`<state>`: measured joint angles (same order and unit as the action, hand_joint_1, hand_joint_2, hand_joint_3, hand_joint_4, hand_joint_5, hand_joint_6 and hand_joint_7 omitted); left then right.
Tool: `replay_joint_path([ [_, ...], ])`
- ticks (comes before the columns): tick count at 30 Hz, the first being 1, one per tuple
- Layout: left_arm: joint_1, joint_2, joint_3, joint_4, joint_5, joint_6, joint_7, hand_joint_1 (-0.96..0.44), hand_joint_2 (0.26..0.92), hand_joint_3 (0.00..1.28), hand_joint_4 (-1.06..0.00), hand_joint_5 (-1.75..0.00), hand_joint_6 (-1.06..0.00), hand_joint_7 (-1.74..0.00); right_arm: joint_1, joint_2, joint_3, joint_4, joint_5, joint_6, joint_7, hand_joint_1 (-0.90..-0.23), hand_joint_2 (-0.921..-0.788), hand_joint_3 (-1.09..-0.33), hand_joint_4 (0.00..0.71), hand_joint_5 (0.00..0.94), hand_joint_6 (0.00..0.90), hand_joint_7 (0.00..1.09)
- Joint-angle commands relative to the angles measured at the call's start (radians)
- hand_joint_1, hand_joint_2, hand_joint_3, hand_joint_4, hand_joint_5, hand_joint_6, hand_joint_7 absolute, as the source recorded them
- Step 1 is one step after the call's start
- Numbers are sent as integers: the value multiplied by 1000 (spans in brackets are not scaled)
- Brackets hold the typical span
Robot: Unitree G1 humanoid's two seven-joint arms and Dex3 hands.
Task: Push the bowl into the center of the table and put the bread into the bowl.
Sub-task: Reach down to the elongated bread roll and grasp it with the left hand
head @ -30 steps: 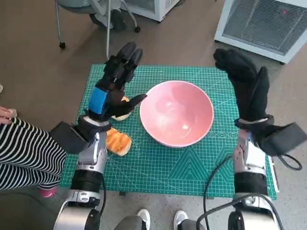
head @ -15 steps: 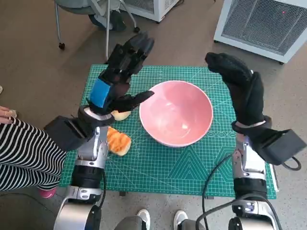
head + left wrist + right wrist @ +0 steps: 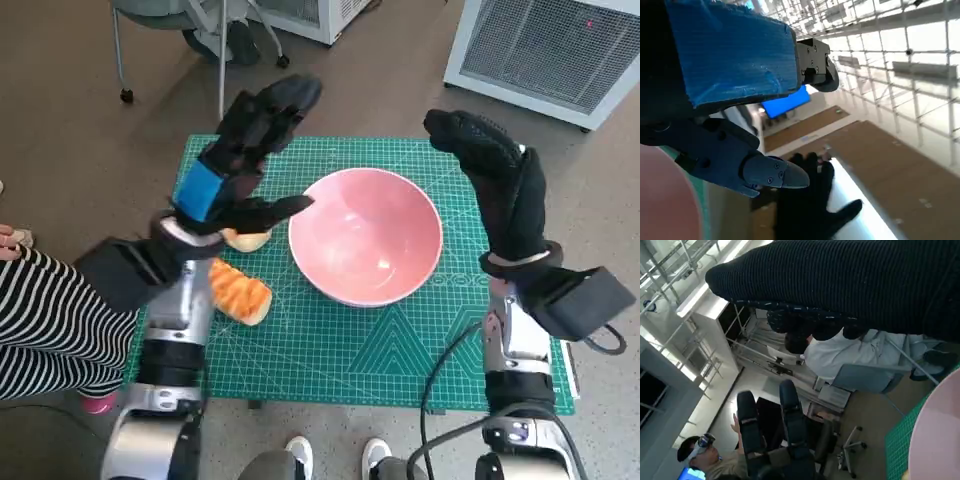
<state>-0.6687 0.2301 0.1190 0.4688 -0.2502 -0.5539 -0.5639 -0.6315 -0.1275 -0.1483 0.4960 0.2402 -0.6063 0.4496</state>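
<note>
A pink bowl (image 3: 366, 236) sits empty near the middle of the green cutting mat (image 3: 400, 340). Two bread pieces lie to its left: an orange-striped one (image 3: 240, 292) near the mat's front left, and a paler one (image 3: 246, 239) mostly hidden under my left hand (image 3: 232, 165). That hand is raised above the mat left of the bowl, fingers spread, holding nothing. My right hand (image 3: 497, 178) is lifted at the bowl's right side, fingers apart and empty. The bowl's pink edge (image 3: 660, 200) shows in the left wrist view, and its rim (image 3: 940, 440) in the right wrist view.
A person's striped trouser leg (image 3: 50, 320) lies at the left edge of the table. A white appliance (image 3: 550, 50) stands at the back right, chair legs (image 3: 220, 50) at the back left. A seated person (image 3: 705, 457) shows in the right wrist view.
My left hand has risen and turned a little. The bowl and bread have stayed in place.
</note>
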Motion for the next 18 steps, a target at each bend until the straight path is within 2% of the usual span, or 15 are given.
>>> replay_joint_path([
  [1,-26,141,20,30,79,-46,-16,-480,916,136,-189,-3,1,-524,34,9,8,-18,-2,18,-17,-716,-921,-697,160,9,135,311],
  [8,-6,316,2,0,153,-40,-83,-467,900,54,-208,-8,-11,-522,44,6,12,-37,-4,29,-29,-714,-921,-698,164,9,130,323],
  [11,3,369,-7,-16,160,-28,-118,-459,876,23,-223,-10,-64,-502,46,6,14,-41,-5,31,-33,-722,-921,-697,165,9,128,328],
  [16,12,431,-23,-35,103,26,-235,-388,828,5,-236,-6,-131,-439,44,5,16,-40,-6,34,-38,-725,-921,-697,166,7,124,334],
  [18,27,452,-33,-58,98,50,-271,-357,796,12,-255,-6,-205,-346,44,4,17,-42,-7,35,-40,-725,-921,-697,165,7,122,337],
])
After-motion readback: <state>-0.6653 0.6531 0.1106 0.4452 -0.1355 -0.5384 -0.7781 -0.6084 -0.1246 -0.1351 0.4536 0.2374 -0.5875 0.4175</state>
